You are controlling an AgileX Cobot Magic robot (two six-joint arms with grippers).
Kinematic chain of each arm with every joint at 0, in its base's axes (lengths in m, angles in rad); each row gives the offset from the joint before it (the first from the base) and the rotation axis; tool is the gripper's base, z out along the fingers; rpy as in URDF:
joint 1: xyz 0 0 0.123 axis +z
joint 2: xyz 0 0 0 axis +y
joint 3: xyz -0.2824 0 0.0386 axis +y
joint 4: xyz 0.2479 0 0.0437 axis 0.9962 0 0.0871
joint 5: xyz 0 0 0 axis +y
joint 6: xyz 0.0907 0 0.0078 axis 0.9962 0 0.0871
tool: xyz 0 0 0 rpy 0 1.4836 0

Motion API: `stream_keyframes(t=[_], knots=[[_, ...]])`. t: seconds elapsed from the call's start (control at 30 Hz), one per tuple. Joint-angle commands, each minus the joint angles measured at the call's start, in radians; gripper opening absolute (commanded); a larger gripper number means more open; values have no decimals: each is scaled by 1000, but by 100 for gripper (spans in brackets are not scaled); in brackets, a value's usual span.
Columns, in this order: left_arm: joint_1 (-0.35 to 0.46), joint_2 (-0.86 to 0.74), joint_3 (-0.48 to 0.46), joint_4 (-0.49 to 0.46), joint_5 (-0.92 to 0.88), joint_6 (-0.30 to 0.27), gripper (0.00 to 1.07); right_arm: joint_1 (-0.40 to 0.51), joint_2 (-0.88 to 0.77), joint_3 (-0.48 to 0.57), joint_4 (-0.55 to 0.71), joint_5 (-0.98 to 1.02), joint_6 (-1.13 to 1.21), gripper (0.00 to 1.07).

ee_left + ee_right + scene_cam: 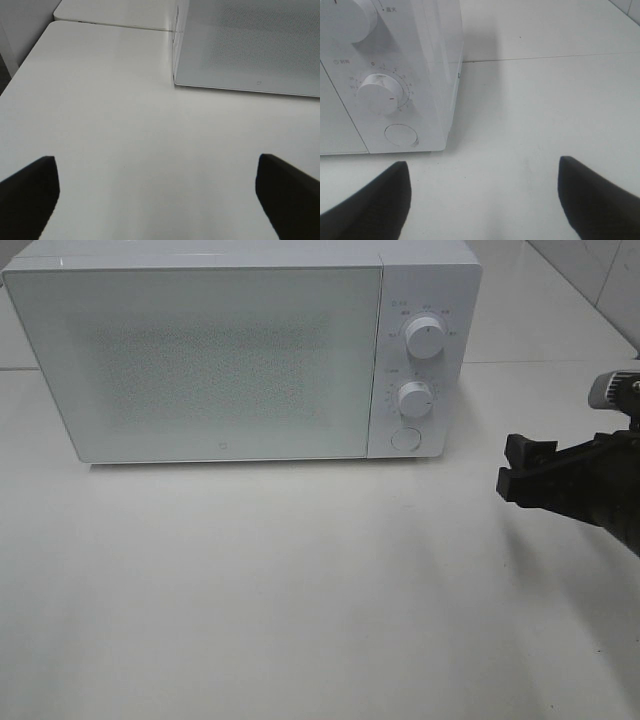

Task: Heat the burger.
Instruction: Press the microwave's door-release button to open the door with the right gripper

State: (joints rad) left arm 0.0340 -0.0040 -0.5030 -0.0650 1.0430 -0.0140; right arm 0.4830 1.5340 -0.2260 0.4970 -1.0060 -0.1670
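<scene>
No burger shows in any view. The white microwave [200, 360] stands at the back of the table with its door shut, and its speckled door panel hides the inside. My right gripper [512, 468] hovers open and empty to the right of the microwave's control panel. In the right wrist view the right gripper [482, 200] has its fingers wide apart over bare table. My left gripper [157, 200] is open and empty over the table, near the microwave's left front corner [176, 82]. The left gripper is outside the exterior high view.
The control panel has an upper knob [427, 340], a lower timer knob [414, 399] and a round button [405, 438]. The timer knob [380, 95] and button [401, 135] also show in the right wrist view. The white table [300, 590] spreads in front.
</scene>
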Motion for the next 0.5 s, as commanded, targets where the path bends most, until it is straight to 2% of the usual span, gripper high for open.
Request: stream_keyframes(t=[0.03,0.07,0.1,0.17,0.23,0.27,0.5], knots=[[4,-17,3,-8,-10,2,100,57,15,-2,92,-46,-24,76],[4,-17,3,-8,-10,2,100,106,29,-7,142,-67,-34,76],[4,-17,3,-8,-10,2,100,106,29,-7,142,-67,-34,76],[4,-17,3,-8,-10,2,100,176,47,-28,208,-80,-71,76],[4,-17,3,-8,-10,2,100,194,54,-40,225,-80,-83,76],[4,-17,3,-8,-10,2,100,235,67,-70,263,-79,-116,76],[4,-17,3,-8,-10,2,100,320,111,-152,305,-75,-184,76]])
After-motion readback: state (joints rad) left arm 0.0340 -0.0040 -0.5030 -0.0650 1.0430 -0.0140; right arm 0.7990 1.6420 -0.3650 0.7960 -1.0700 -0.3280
